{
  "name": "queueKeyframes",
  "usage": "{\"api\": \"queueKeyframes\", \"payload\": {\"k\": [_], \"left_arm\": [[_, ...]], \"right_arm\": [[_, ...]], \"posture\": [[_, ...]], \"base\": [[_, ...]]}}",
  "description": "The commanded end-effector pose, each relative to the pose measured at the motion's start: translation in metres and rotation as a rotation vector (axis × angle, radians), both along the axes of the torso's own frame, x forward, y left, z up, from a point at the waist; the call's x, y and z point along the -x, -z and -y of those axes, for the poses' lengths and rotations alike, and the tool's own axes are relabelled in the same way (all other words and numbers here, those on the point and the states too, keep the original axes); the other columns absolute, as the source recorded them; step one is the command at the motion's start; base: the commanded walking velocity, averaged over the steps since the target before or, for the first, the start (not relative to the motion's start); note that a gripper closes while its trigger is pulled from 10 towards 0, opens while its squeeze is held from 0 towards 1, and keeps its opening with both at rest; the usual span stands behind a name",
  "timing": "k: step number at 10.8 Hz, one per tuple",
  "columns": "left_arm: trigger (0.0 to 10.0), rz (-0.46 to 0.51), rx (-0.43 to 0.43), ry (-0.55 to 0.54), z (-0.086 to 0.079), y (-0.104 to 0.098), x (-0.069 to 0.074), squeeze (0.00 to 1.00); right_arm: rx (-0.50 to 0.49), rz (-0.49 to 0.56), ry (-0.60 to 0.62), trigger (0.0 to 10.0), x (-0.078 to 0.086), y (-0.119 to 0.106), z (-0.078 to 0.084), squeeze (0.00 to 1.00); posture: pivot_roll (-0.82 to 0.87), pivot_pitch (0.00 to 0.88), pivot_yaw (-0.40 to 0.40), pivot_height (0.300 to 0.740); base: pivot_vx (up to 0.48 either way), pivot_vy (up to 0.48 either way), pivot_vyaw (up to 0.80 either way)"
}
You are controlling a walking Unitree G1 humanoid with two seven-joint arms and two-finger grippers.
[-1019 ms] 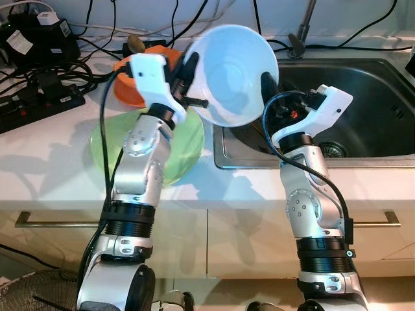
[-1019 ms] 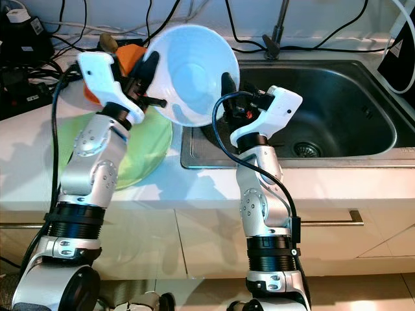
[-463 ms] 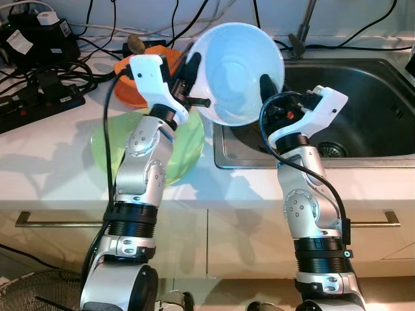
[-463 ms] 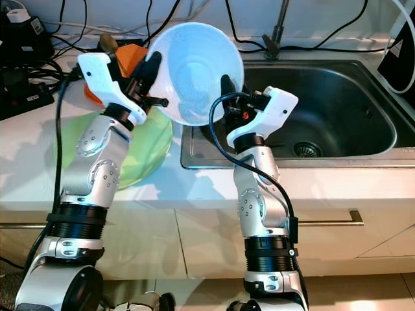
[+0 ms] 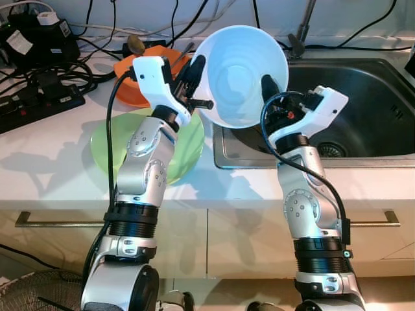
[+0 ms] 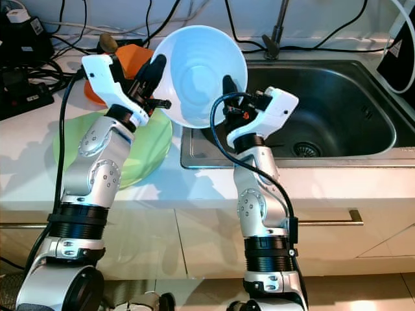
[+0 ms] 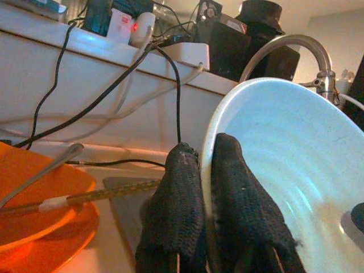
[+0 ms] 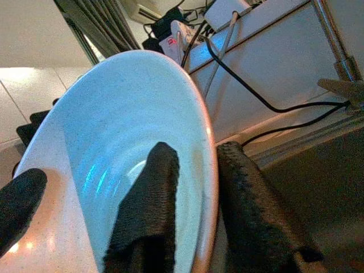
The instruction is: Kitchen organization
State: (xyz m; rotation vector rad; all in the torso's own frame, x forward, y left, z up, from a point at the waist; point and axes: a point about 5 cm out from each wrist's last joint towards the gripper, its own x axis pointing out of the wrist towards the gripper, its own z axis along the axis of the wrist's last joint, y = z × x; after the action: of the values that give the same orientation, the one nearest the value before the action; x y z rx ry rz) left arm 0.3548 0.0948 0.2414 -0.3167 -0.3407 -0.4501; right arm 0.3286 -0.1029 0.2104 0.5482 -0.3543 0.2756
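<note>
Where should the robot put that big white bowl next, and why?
Probably swing it toward the robot's left and lower it onto the light green plate. Both the left gripper and the right gripper pinch the round white bowl's rim, holding it tilted above the steel sink's edge.

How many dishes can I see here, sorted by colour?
White bowl, held up between the left gripper and the right gripper: 1
Green plate on the counter: 1
Orange dishes behind it, too overlapped to separate: at least 1
Total: at least 3
</note>
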Motion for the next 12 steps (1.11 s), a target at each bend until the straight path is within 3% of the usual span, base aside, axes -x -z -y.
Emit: {"api": "queueKeyframes", "payload": {"k": [1,6,8,9,10,12], "left_arm": [[10.0,0.021,0.005,0.024,0.0036,-0.0065,0.0006,0.00],[10.0,0.012,-0.026,0.035,0.0073,-0.0026,0.0005,0.00],[10.0,0.008,-0.031,0.039,0.0079,-0.0013,0.0005,0.00],[10.0,0.008,-0.036,0.037,0.0076,-0.0011,0.0002,0.58],[10.0,0.007,-0.038,0.034,0.0071,-0.0009,-0.0002,1.00],[10.0,0.004,-0.051,0.024,0.0056,0.0007,-0.0007,1.00]], "right_arm": [[-0.015,-0.004,-0.029,0.0,0.0002,0.0002,-0.0034,0.00],[-0.163,-0.003,-0.121,0.0,0.0024,-0.0035,-0.0059,0.00],[-0.181,-0.005,-0.136,0.0,0.0027,-0.0040,-0.0059,0.00],[-0.181,-0.006,-0.138,0.0,0.0026,-0.0039,-0.0057,0.00],[-0.184,-0.009,-0.141,0.0,0.0026,-0.0037,-0.0055,0.00],[-0.207,-0.017,-0.137,0.0,0.0020,-0.0036,-0.0030,0.00]], "posture": [[0.04,0.041,0.048,0.740],[0.04,0.032,0.047,0.740],[0.04,0.032,0.048,0.740],[0.04,0.033,0.048,0.740],[0.04,0.036,0.049,0.740],[0.04,0.041,0.047,0.740]], "base": [[0.000,0.000,0.00],[0.000,0.000,0.00],[0.000,0.000,0.00],[0.000,0.000,0.00],[0.000,0.000,0.00],[0.000,0.000,0.00]]}}
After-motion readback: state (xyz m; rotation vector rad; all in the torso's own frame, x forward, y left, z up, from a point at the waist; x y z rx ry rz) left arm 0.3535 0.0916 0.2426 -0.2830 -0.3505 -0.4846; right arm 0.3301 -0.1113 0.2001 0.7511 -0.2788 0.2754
